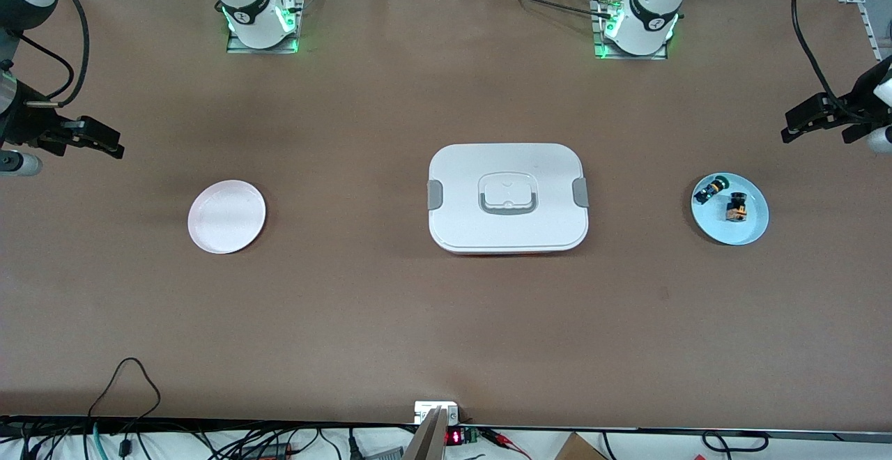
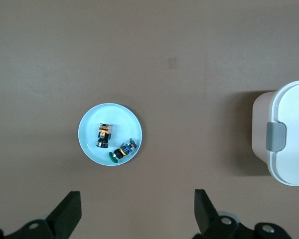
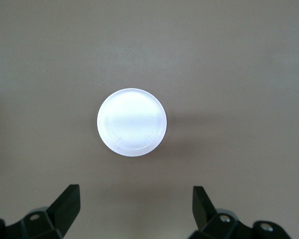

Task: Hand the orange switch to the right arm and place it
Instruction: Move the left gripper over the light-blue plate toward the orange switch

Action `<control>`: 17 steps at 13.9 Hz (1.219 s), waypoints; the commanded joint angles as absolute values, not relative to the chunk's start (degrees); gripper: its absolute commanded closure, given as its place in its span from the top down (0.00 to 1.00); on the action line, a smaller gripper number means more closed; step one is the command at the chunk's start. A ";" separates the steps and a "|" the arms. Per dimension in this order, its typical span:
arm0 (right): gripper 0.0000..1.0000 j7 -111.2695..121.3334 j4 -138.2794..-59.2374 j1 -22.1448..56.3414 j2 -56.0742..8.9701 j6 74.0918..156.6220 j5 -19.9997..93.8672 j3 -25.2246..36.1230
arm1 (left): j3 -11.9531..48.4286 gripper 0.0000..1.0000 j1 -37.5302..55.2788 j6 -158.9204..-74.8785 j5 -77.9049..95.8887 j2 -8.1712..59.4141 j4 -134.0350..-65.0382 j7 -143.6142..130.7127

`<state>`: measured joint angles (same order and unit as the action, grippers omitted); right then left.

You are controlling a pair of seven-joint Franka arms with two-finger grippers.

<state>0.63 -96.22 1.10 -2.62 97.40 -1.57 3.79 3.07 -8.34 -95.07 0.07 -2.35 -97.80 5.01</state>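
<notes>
Nothing of the task is seen to be done yet. The orange switch lies on the blue plate near the desk's edge at the left arm's end, just beside a small black cylindrical part with yellow, green and blue bits, which sits farther from the front camera on the same plate. The left gripper is held in the air over the desk's edge at that end, above and apart from the plate, its fingers spread wide and empty. The right gripper is held over the desk's edge at the right arm's end, its fingers likewise spread wide with nothing between them. A white plate lies bare toward the right arm's end and is judged the likely place for setting down. A closed white box with grey latches rests at the middle of the desk. The pick-up, the handing over between the arms and the placing are all judged to be left. No brand, label or writing can be read on the switch, the plates or the box; a small red lit display at the desk's near edge is too small to be made out.
</notes>
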 commanded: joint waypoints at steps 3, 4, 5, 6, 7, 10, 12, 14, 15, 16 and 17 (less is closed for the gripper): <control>1.00 1.14 -94.75 1.05 -2.90 96.24 -0.70 3.60 | 2.81 1.00 -7.91 -93.16 0.61 -1.93 -96.24 5.27; 1.00 0.71 -94.75 1.14 -2.90 96.24 -0.70 3.60 | 2.73 1.00 -7.91 -93.25 0.70 -1.85 -96.24 5.36; 1.00 0.62 -94.75 1.14 -2.90 96.24 -0.70 3.52 | 2.72 1.00 -7.91 -93.34 0.62 -1.58 -96.24 5.54; 1.00 0.53 -94.75 1.14 -2.90 96.24 -0.70 3.52 | 2.72 1.00 -7.91 -93.34 0.79 -1.50 -96.41 6.06; 1.00 0.61 -94.75 1.14 -2.90 96.24 -0.70 3.43 | 2.64 1.00 -8.00 -93.25 0.97 -1.41 -97.11 6.33; 1.00 0.88 -94.75 1.23 -2.99 96.24 -0.70 3.43 | 2.55 1.00 -8.70 -93.77 0.88 0.26 -98.69 12.78; 1.00 0.97 -94.83 1.23 -2.99 96.24 -0.70 3.43 | 2.37 1.00 -9.57 -94.56 0.70 2.01 -99.14 23.15; 1.00 0.97 -94.75 1.23 -2.99 96.24 -0.70 3.43 | 2.20 1.00 -10.37 -96.67 0.53 2.98 -100.54 30.46; 1.00 0.97 -94.83 1.23 -2.99 96.24 -0.70 3.43 | 2.11 1.00 -10.72 -97.81 0.44 3.42 -101.85 35.02; 1.00 0.97 -94.83 1.23 -3.08 96.24 -0.70 3.43 | 2.02 1.00 -11.42 -99.30 0.44 3.78 -103.69 40.46; 1.00 1.05 -94.75 1.23 -3.08 96.24 -0.70 3.43 | 2.02 1.00 -12.21 -100.71 0.44 4.04 -105.28 45.56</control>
<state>0.63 -96.06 1.37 -2.64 97.36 -1.47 3.66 2.12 -10.98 -98.05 0.07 4.18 -102.13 36.44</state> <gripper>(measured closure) 0.000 0.000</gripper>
